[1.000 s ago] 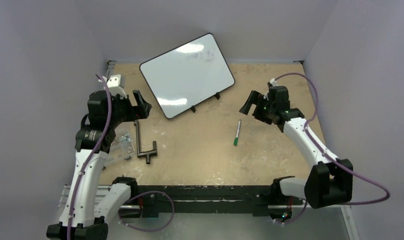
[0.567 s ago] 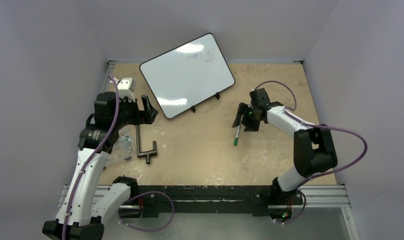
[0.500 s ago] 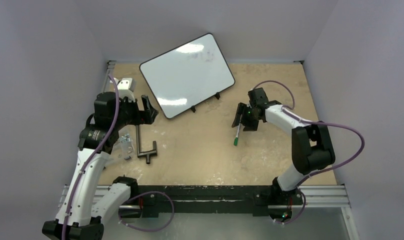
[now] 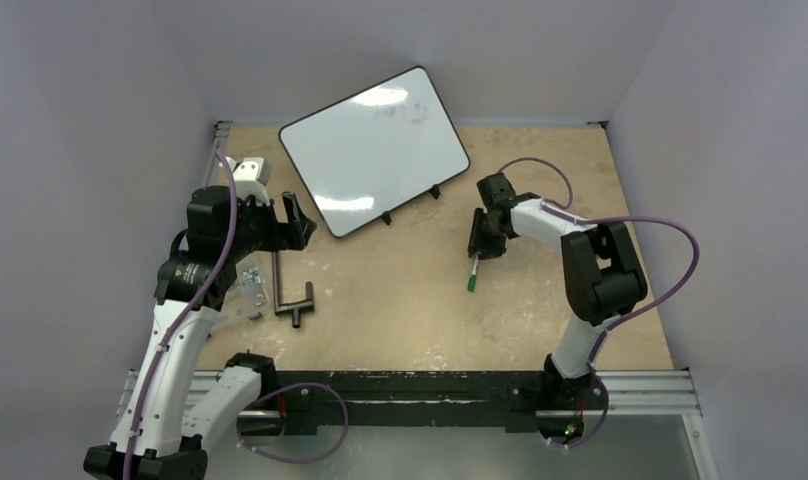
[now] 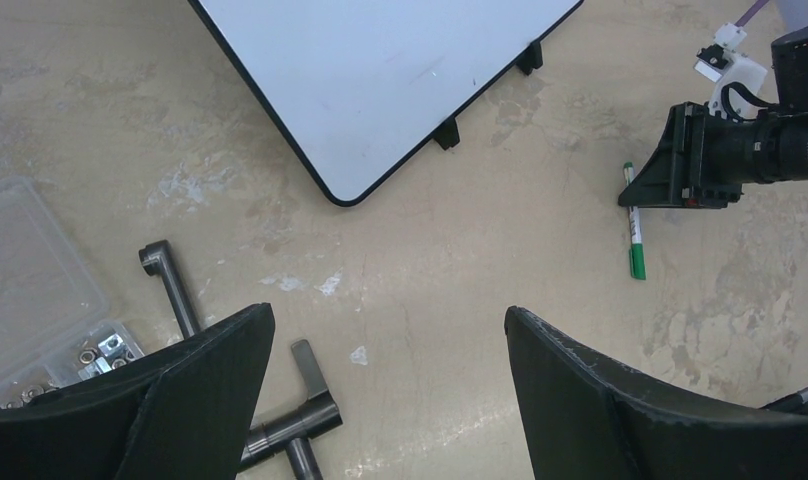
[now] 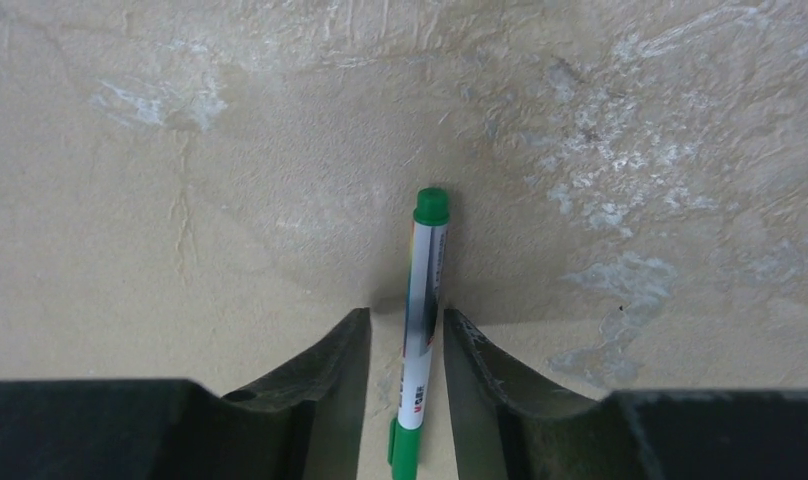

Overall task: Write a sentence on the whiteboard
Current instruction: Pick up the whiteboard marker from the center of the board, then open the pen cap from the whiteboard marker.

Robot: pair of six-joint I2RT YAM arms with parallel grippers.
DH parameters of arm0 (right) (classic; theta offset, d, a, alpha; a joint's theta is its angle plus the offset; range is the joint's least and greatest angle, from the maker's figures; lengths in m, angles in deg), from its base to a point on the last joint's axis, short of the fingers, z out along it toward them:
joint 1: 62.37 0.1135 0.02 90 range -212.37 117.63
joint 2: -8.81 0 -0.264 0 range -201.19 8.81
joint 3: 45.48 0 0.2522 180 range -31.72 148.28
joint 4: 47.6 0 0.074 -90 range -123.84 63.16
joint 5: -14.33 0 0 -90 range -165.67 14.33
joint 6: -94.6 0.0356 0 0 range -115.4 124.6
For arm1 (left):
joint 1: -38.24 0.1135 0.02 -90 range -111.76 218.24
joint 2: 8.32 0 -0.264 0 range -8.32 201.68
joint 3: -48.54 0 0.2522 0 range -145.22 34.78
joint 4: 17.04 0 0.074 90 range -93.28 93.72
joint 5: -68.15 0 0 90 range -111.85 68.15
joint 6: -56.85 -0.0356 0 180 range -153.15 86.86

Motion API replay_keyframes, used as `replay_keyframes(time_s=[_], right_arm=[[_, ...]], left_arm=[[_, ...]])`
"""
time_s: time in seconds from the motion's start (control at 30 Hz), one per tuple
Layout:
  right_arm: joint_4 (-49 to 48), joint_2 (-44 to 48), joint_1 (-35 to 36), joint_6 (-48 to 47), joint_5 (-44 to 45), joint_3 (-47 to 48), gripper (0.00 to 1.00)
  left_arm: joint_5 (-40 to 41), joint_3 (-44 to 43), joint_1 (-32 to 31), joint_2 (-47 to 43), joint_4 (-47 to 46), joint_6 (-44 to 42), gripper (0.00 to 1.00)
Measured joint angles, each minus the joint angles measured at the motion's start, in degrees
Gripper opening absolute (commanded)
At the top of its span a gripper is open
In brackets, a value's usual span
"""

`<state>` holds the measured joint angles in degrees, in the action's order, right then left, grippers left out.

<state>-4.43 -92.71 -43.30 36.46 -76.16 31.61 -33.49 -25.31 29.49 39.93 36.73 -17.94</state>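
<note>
Now, the pick-up step is in hand: the right gripper (image 6: pixel 405 318) is down on the table (image 4: pixel 400 310), right of centre in the overhead view, straddling the green-capped marker (image 6: pixel 427 290). On the right wrist camera its jaws stand narrow, one on each side of the barrel, with a sliver of tabletop showing on either side, so this looks like a near-grip and not a clamp yet. The marker lies flat, its green cap pointing down the frame.

Over on the left, the left gripper (image 5: pixel 387 315) hangs with its jaws wide apart and nothing between them, just off the near corner of the whiteboard (image 4: pixel 375 150). That board sits in the upper centre of the overhead view, turned at an angle, and carries only faint smudges, no lettering. A dark pipe fitting (image 4: pixel 285 290) and a clear plastic box (image 5: pixel 40 290) lie by the left arm.

Next, by my reckoning: pinch the barrel firmly, lift it, get the cap off, then carry the tip to the board.
</note>
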Motion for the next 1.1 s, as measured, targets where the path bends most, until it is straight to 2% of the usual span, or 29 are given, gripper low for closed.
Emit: replay_keyframes(time_s=[0.07, 0.23, 0.47, 0.63, 0.87, 1.1], right_arm=[[0.5, -1.0, 0.5, 0.1, 1.2, 0.6, 0.22], [0.9, -1.9, 1.5, 0.0, 3.2, 1.6, 0.0], [0.8, -1.0, 1.9, -0.1, 0.2, 1.6, 0.0], [-1.1, 6.3, 2.0, 1.0, -5.5, 0.9, 0.0], [-13.6, 22.8, 2.0, 9.6, -14.8, -6.0, 0.0], [-24.5, 31.2, 2.3, 20.0, -18.5, -15.6, 0.0]], left_arm=[[0.0, 0.0, 0.0, -0.1, 0.0, 0.0, 0.86], [0.0, 0.0, -0.1, -0.2, 0.0, -0.2, 0.86], [-2.4, 0.7, -1.6, -0.2, -0.3, -1.5, 0.87], [-6.3, 1.9, -3.3, -0.3, -1.3, -2.3, 0.87], [-12.0, 2.8, -5.8, -0.5, -5.0, -0.9, 0.86], [-10.8, 3.0, -15.9, 0.9, -10.1, 3.9, 0.83]])
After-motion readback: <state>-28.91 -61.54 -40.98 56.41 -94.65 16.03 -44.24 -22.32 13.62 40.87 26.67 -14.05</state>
